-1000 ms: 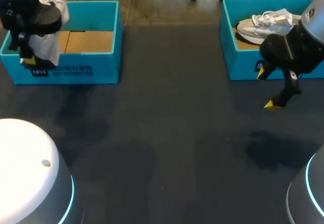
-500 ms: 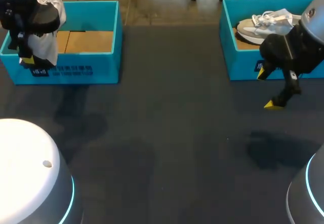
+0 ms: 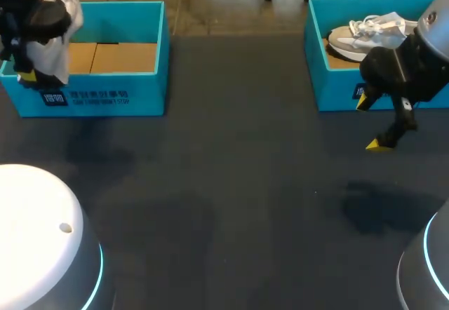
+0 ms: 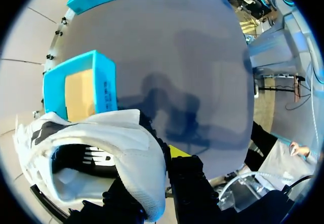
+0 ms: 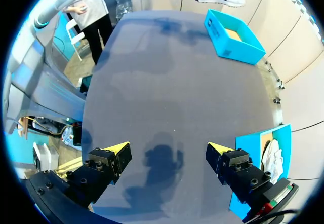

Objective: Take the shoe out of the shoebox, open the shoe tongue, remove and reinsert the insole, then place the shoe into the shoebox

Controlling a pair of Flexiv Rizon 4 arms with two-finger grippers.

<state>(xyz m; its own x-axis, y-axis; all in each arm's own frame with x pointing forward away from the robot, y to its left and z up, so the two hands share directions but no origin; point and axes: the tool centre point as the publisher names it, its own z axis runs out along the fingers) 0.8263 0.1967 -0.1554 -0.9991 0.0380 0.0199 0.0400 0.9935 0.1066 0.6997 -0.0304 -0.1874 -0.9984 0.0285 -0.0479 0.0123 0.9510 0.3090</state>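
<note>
Up in the upper left of the frame, the left claw [image 3: 27, 75] is clamped on the white shoe [image 4: 126, 148], raised by the left shoebox [image 3: 105, 99] (clear of its walls). It looks light, with a soft, yielding upper, so the firmer collar rim seems the safest hold. At the right, the right claw [image 3: 370, 123] hangs wide open and empty over the worktop [image 3: 231, 184], before the right shoebox [image 3: 337, 92].

Dark table [image 3: 231, 184], left shoebox [image 3: 105, 99] and right shoebox [image 3: 337, 91] at far corners.

A dark grey table [image 3: 231, 184], matte surface
</note>
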